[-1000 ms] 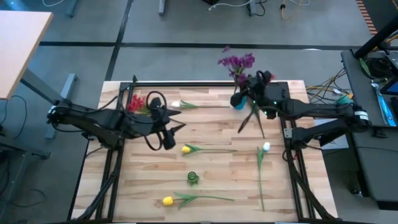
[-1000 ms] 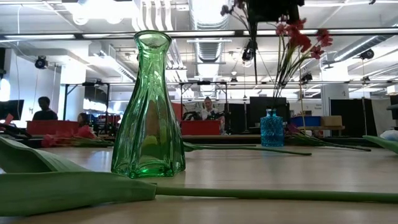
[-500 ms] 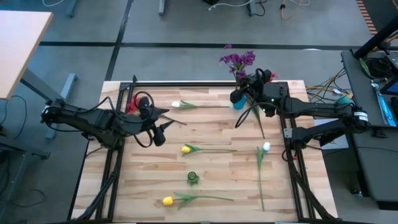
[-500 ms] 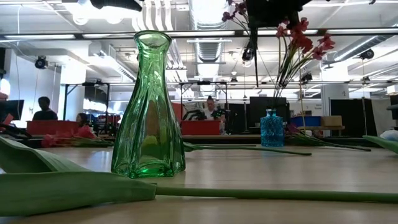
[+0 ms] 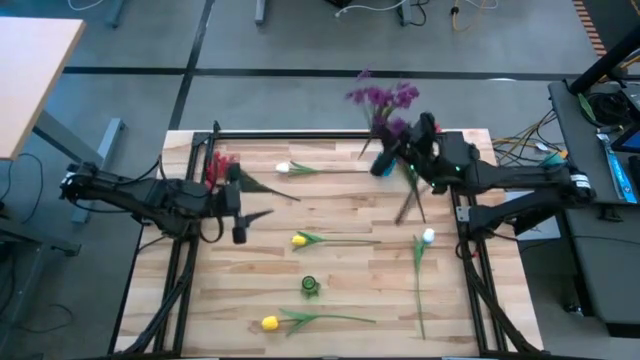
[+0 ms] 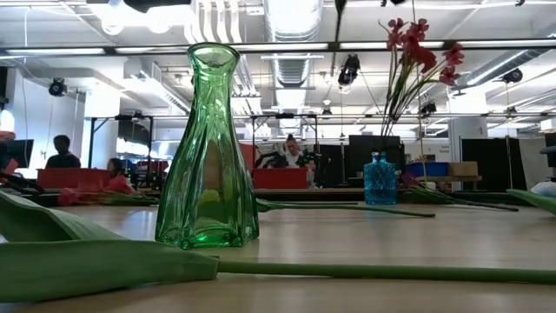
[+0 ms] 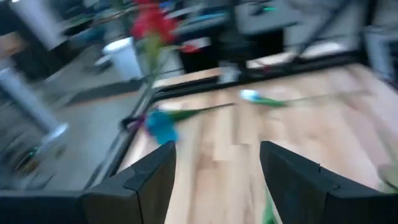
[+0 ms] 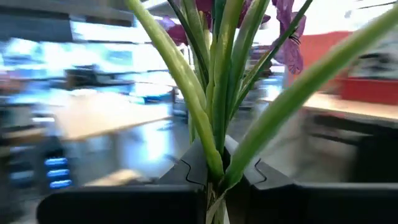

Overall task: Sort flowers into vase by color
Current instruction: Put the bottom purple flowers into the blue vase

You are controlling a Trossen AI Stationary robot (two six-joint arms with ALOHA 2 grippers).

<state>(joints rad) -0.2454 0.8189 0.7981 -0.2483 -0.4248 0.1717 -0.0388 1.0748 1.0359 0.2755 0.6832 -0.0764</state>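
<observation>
Fingers: in the right wrist view the right gripper pinches the green stems of the purple flowers between its two dark fingers, low on the stalks, so the blooms stand above the grip and the bunch can be carried upright.

Left wrist view: the fingers of the left gripper are spread with nothing between them. Beyond them lie the wooden table, a blue vase with red flowers rising from it, and a white bud on its stem.

High view: the right gripper hangs over the far right corner of the table, the purple flowers projecting past the far edge and their stems trailing down toward the table. The left gripper sits over the left side, near the red flowers. Two yellow buds, another white bud and a green vase are spread apart on the boards, probably so each stem can be picked singly.

Low view: the green vase stands empty in the foreground; a small blue vase behind it holds red flowers. Loose stems lie flat on the table.
</observation>
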